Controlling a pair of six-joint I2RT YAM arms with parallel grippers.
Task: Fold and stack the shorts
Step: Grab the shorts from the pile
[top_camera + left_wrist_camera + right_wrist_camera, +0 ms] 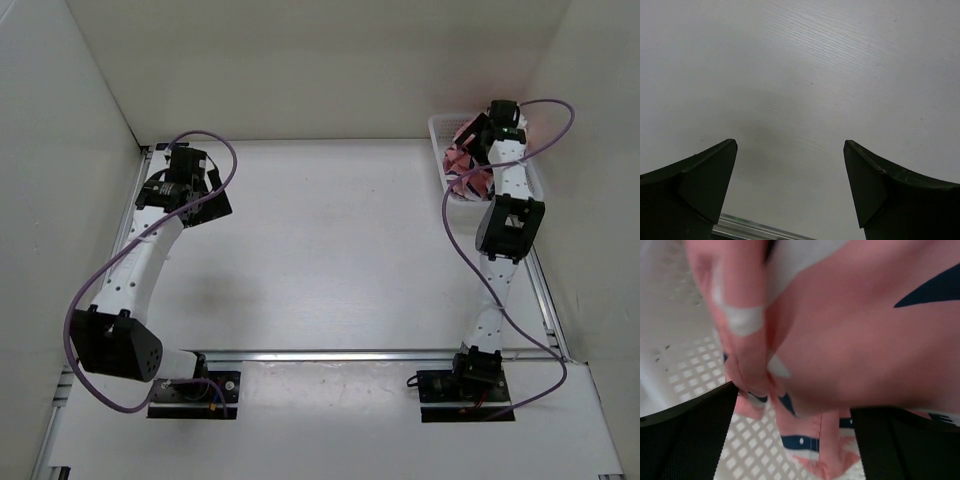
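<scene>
The salmon-pink shorts (462, 160) with navy-and-white shark shapes lie bunched in the white mesh basket (437, 128) at the far right. My right gripper (474, 140) reaches down into the basket. In the right wrist view the shorts (865, 340) fill the upper right of the frame, blurred and very close. My right gripper (794, 400) stands with its jaws wide apart and a hanging fold of the fabric between them, above the basket's mesh (685, 370). My left gripper (210, 208) hovers over the bare table at the far left. In the left wrist view it (790, 145) is open and empty.
White walls enclose the table on the left, back and right. The basket stands against the right wall near the back corner. An aluminium rail (340, 354) runs across in front of the arm bases, and another rail (755, 231) shows under my left gripper.
</scene>
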